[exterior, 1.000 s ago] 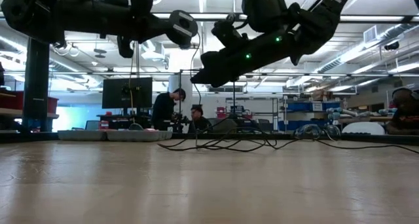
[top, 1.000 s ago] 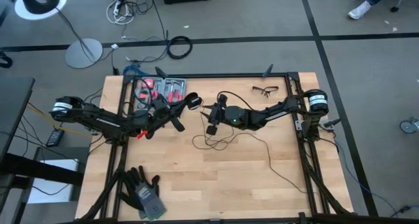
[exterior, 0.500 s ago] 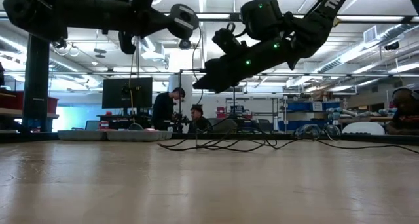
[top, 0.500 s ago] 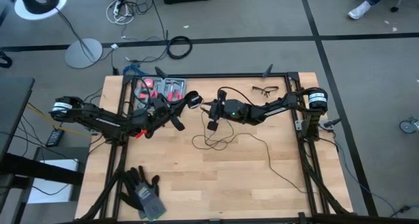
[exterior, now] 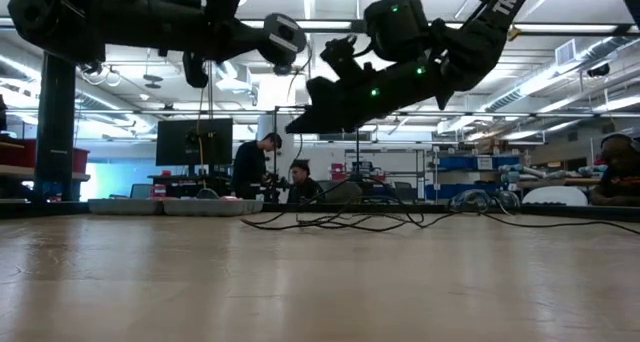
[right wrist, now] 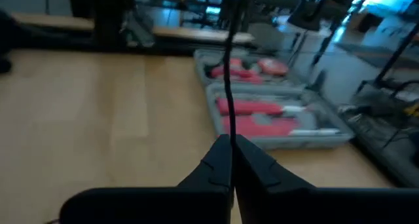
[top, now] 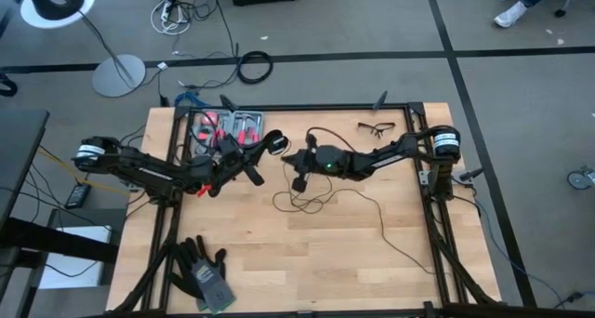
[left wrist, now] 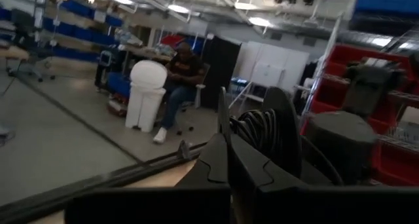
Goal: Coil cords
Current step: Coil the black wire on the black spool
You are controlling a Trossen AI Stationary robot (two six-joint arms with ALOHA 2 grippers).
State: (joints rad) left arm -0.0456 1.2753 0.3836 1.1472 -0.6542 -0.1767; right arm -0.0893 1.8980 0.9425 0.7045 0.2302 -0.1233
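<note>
The thin black cord (top: pixel 316 199) lies in loose loops on the wooden table (top: pixel 279 253) and trails toward the near right. Its round black puck (top: pixel 276 142) is up at the tip of my left gripper (top: pixel 264 148), which is shut and held above the table; several windings (left wrist: pixel 256 129) sit beside the puck (left wrist: pixel 283 129). My right gripper (top: pixel 290 159) is just right of the puck, nearly level, and shut on a stretch of cord (right wrist: pixel 228 80). In the low view the puck (exterior: pixel 283 32) and both grippers hang well above the tabletop. My left gripper is shut at the cord's puck end, with the puck and windings (left wrist: pixel 252 135) right beside its fingers (left wrist: pixel 219 162); which strand is pinched is hidden by the fingers. That end is lifted clear of the table. My right gripper pinches a single strand of the cord (right wrist: pixel 229 129) between its two fingertips, coming nearly level from the table's right. The strand runs straight on from the fingers toward my left gripper, clear of the table.
A grey tray of red-handled tools (top: pixel 228 127) sits at the far left behind the grippers. Glasses (top: pixel 376 127) lie at the far right, black gloves (top: pixel 200 271) at the near left. People sit in the room beyond the table.
My right gripper has shut, taking hold of the cord strand beside the puck, and has rolled a little while staying nearly in place. My left gripper has kept still with the puck end.
</note>
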